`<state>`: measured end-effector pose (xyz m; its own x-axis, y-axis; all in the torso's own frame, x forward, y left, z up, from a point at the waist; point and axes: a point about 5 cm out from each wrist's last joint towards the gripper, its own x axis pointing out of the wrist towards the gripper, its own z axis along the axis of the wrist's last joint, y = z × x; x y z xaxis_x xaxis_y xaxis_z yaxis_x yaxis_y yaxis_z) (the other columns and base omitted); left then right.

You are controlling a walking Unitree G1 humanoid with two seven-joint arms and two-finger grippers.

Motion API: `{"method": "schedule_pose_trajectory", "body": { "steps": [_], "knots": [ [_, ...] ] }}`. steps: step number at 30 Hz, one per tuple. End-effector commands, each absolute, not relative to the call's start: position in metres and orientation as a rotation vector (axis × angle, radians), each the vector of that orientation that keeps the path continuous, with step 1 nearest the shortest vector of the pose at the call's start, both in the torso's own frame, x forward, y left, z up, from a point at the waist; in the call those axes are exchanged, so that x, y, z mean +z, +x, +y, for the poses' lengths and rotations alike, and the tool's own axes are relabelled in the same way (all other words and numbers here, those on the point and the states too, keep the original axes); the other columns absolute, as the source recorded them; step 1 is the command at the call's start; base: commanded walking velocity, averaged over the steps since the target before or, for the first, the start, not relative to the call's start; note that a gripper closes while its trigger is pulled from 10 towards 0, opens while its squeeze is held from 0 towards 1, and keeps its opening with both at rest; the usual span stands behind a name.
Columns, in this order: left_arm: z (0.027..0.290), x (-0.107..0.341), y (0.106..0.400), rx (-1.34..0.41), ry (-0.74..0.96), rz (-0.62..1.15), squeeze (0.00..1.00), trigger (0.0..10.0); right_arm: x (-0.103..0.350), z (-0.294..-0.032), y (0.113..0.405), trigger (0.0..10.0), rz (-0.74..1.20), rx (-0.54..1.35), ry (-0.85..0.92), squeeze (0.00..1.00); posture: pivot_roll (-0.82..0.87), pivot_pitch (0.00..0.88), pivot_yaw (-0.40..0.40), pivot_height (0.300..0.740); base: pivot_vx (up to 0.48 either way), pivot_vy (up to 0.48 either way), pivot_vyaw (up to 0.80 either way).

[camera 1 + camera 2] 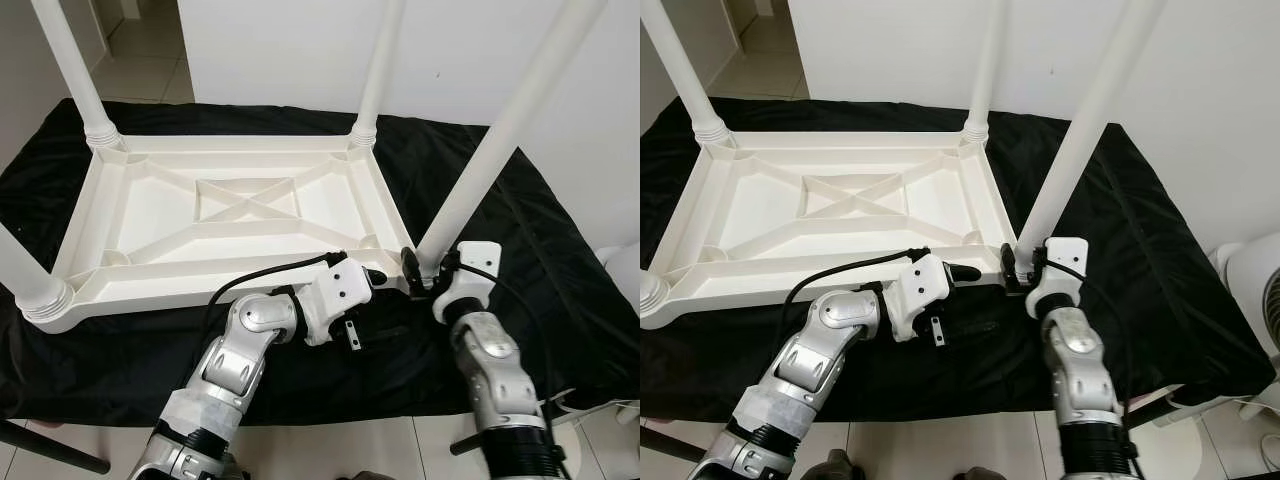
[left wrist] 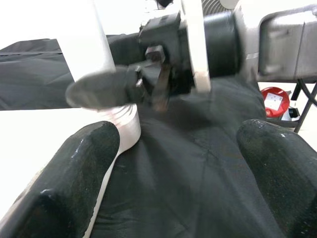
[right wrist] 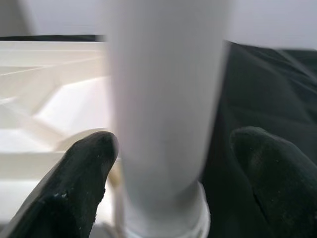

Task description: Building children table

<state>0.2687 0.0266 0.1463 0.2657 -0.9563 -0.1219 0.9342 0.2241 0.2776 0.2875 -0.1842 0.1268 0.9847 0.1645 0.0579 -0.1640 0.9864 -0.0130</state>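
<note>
Fourth leg going into the near right corner

We see the tabletop [image 1: 150,215] upside down on black cloth [image 1: 560,250]. Our right gripper [image 3: 166,163] is open, fingers either side of the tilted leg [image 1: 480,170], which rises toward 1 o'clock. Our left gripper [image 2: 173,158], open and empty, waits at its 9 o'clock, pointing at the socket.

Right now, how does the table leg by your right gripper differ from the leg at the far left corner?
The near leg leans to the right; the far left leg leans left. The right gripper has its fingers around the near leg's base; nothing touches the far left leg. Both are white and stand up from the upturned tabletop.
</note>
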Motion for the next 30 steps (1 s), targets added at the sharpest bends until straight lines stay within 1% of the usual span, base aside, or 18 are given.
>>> {"method": "schedule_pose_trajectory", "body": {
  "steps": [1, 2, 4, 5, 6, 7, 8, 9, 10, 12, 17, 18, 20, 21, 23, 24, 30],
  "knots": [
    [0.026, 0.147, 0.275, -1.191, 0.322, -0.103, 0.00, 10.0, 0.122, -0.186, 0.287, 10.0, -0.046, 0.228, -0.003, 0.00, 0.04, 0.000, -0.069, 0.740, 0.000, 0.000, 0.00],
    [0.025, 0.147, 0.275, -1.198, 0.326, -0.106, 0.00, 10.0, 0.124, -0.190, 0.290, 10.0, -0.051, 0.280, -0.026, 0.00, 0.04, 0.000, -0.069, 0.740, 0.000, 0.000, 0.00],
    [0.025, 0.147, 0.275, -1.198, 0.326, -0.106, 0.00, 10.0, 0.124, -0.190, 0.290, 10.0, -0.051, 0.280, -0.026, 0.00, 0.04, 0.000, -0.069, 0.740, 0.000, 0.000, 0.00],
    [0.025, 0.147, 0.275, -1.202, 0.329, -0.108, 0.00, 10.0, 0.125, -0.192, 0.293, 10.0, -0.044, 0.332, -0.038, 0.00, 0.03, 0.000, -0.067, 0.740, 0.000, 0.000, 0.00],
    [0.025, 0.147, 0.275, -1.202, 0.329, -0.108, 0.00, 10.0, 0.125, -0.192, 0.293, 10.0, -0.044, 0.332, -0.038, 0.00, 0.03, 0.000, -0.067, 0.740, 0.000, 0.000, 0.00],
    [0.025, 0.147, 0.275, -1.198, 0.328, -0.105, 0.00, 10.0, 0.126, -0.192, 0.297, 10.0, -0.028, 0.408, -0.068, 0.00, 0.04, 0.000, -0.065, 0.740, 0.000, 0.000, 0.00],
    [0.025, 0.147, 0.275, -1.198, 0.328, -0.105, 0.00, 10.0, 0.126, -0.192, 0.297, 10.0, -0.028, 0.408, -0.068, 0.00, 0.04, 0.000, -0.065, 0.740, 0.000, 0.000, 0.00],
    [0.025, 0.148, 0.275, -1.194, 0.328, -0.103, 0.00, 10.0, 0.127, -0.190, 0.300, 10.0, -0.016, 0.474, -0.083, 0.00, 0.04, 0.000, -0.064, 0.740, 0.000, 0.000, 0.00],
    [0.025, 0.148, 0.275, -1.194, 0.328, -0.103, 0.00, 10.0, 0.127, -0.190, 0.300, 10.0, -0.016, 0.474, -0.083, 0.00, 0.04, 0.000, -0.064, 0.740, 0.000, 0.000, 0.00],
    [0.025, 0.147, 0.275, -1.193, 0.329, -0.103, 0.00, 10.0, 0.129, -0.185, 0.309, 10.0, 0.003, 0.558, -0.114, 0.00, 0.04, 0.000, -0.060, 0.740, 0.000, 0.000, 0.00],
    [0.025, 0.149, 0.277, -1.189, 0.333, -0.107, 0.00, 10.0, 0.132, -0.180, 0.321, 10.0, 0.010, 0.627, -0.164, 0.00, 0.04, 0.000, -0.056, 0.740, 0.000, 0.000, 0.00],
    [0.025, 0.150, 0.278, -1.184, 0.335, -0.110, 0.00, 10.0, 0.132, -0.181, 0.323, 4.3, 0.019, 0.646, -0.174, 0.00, 0.05, 0.000, -0.059, 0.740, 0.000, 0.000, 0.00],
    [0.025, 0.150, 0.278, -1.184, 0.335, -0.110, 0.00, 10.0, 0.132, -0.181, 0.323, 4.3, 0.019, 0.646, -0.174, 0.00, 0.05, 0.000, -0.059, 0.740, 0.000, 0.000, 0.00],
    [0.025, 0.150, 0.279, -1.182, 0.336, -0.113, 0.00, 10.0, 0.132, -0.182, 0.325, 1.1, 0.025, 0.658, -0.181, 0.00, 0.05, 0.000, -0.059, 0.740, 0.000, 0.000, 0.00],
    [0.025, 0.151, 0.279, -1.179, 0.337, -0.114, 0.00, 10.0, 0.131, -0.183, 0.325, 1.1, 0.033, 0.669, -0.184, 0.00, 0.05, 0.000, -0.060, 0.740, 0.000, 0.000, 0.00],
    [0.026, 0.151, 0.280, -1.176, 0.337, -0.114, 0.00, 10.0, 0.129, -0.185, 0.325, 0.0, 0.041, 0.674, -0.183, 0.00, 0.05, 0.000, -0.061, 0.740, 0.000, 0.000, 0.00],
    [0.026, 0.150, 0.278, -1.178, 0.335, -0.113, 0.00, 10.0, 0.121, -0.192, 0.317, 0.0, 0.062, 0.671, -0.159, 0.00, 0.04, 0.000, -0.054, 0.740, 0.000, 0.000, 0.00]
  ]
}}
